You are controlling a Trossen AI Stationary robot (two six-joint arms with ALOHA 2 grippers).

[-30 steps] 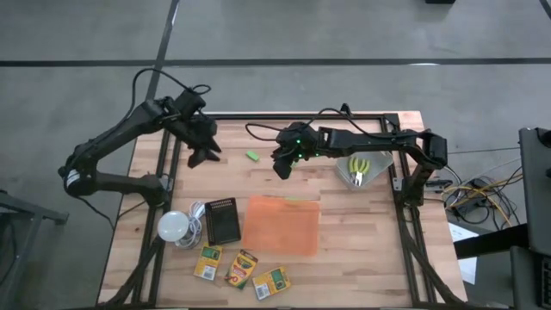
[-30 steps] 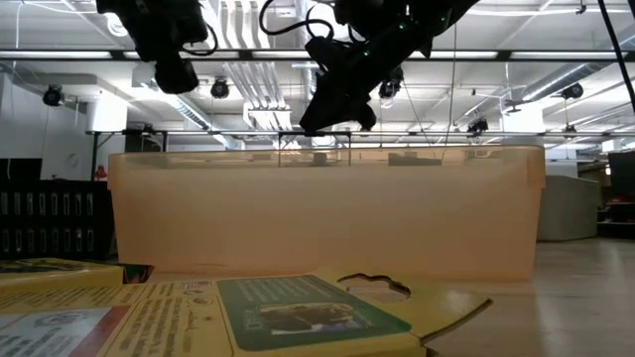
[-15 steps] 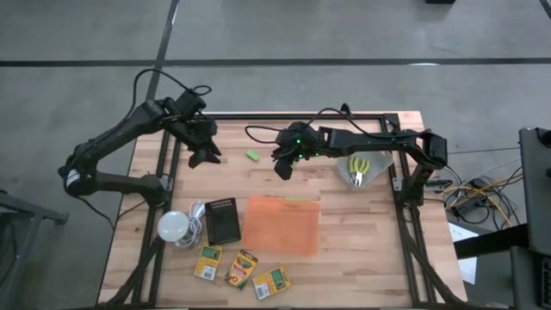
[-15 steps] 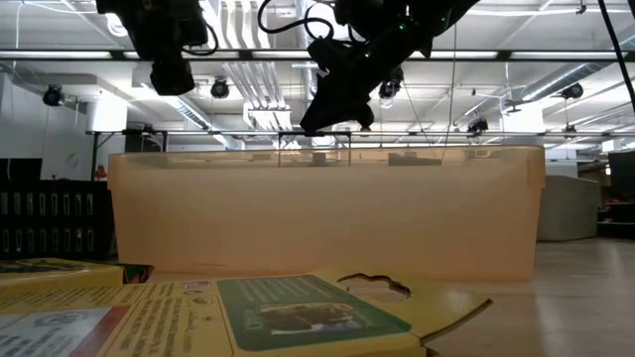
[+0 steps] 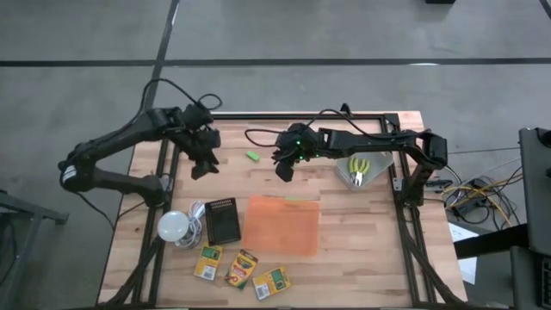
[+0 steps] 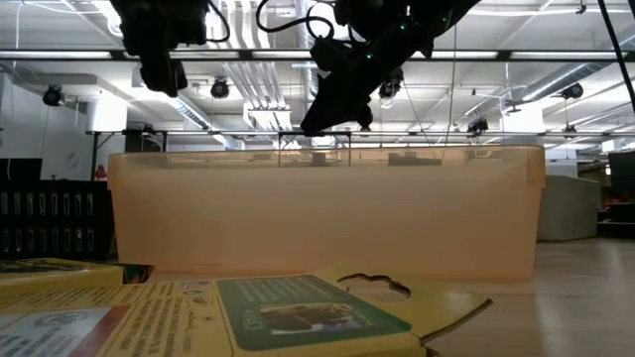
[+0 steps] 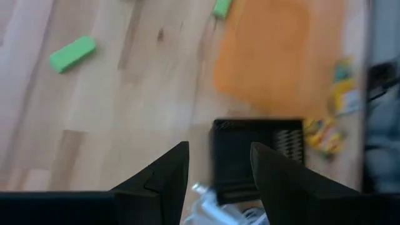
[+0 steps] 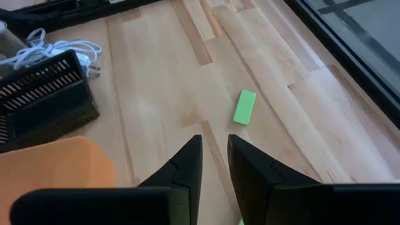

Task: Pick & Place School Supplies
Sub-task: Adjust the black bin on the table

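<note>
I see a butcher-block table (image 5: 344,250) on grey concrete, green block (image 5: 252,156) lying between my part-open left gripper (image 5: 201,166) and narrow, empty right gripper (image 5: 285,169), orange tray (image 5: 281,225) nearby, low view alone showing ceiling ducts and lamps.

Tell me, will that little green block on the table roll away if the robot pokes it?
Probably not. The green block looks flat-sided with squared ends and lies flat on the wooden table, so it would likely slide or spin rather than roll. It looks small and solid, so probably light and stiff. Its smooth look suggests it might slip a little.
</note>
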